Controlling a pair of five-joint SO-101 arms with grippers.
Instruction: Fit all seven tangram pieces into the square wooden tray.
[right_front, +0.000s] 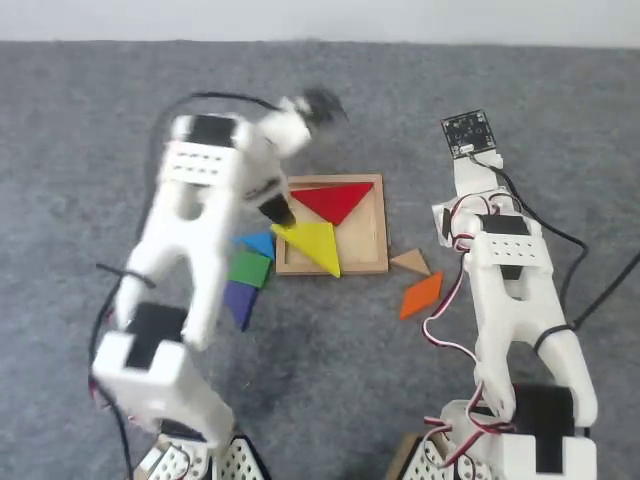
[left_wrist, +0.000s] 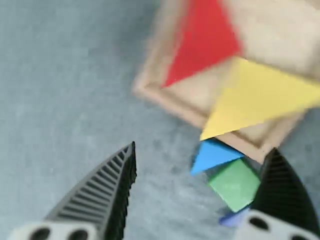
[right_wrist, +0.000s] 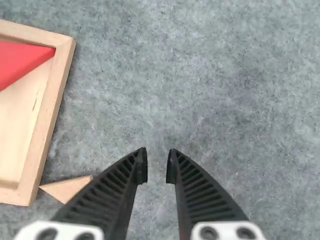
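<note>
The square wooden tray (right_front: 381, 228) holds a red triangle (right_front: 332, 200). A yellow triangle (right_front: 313, 243) lies partly in the tray and overhangs its front left rim. Blue (right_front: 257, 243), green (right_front: 249, 268) and purple (right_front: 238, 298) pieces sit on the carpet left of the tray. A tan triangle (right_front: 411, 262) and an orange parallelogram (right_front: 421, 294) lie to its right. My left gripper (left_wrist: 202, 147) hangs open above the tray's left corner (left_wrist: 150, 90), near the blue piece (left_wrist: 212, 152). My right gripper (right_wrist: 156, 157) hovers over bare carpet right of the tray (right_wrist: 50, 120), fingertips almost together, holding nothing.
Grey carpet covers the whole table. The left arm (right_front: 190, 230) stretches from the front left toward the tray. The right arm (right_front: 505, 260) stands to the right of the loose tan and orange pieces. Open carpet lies behind the tray.
</note>
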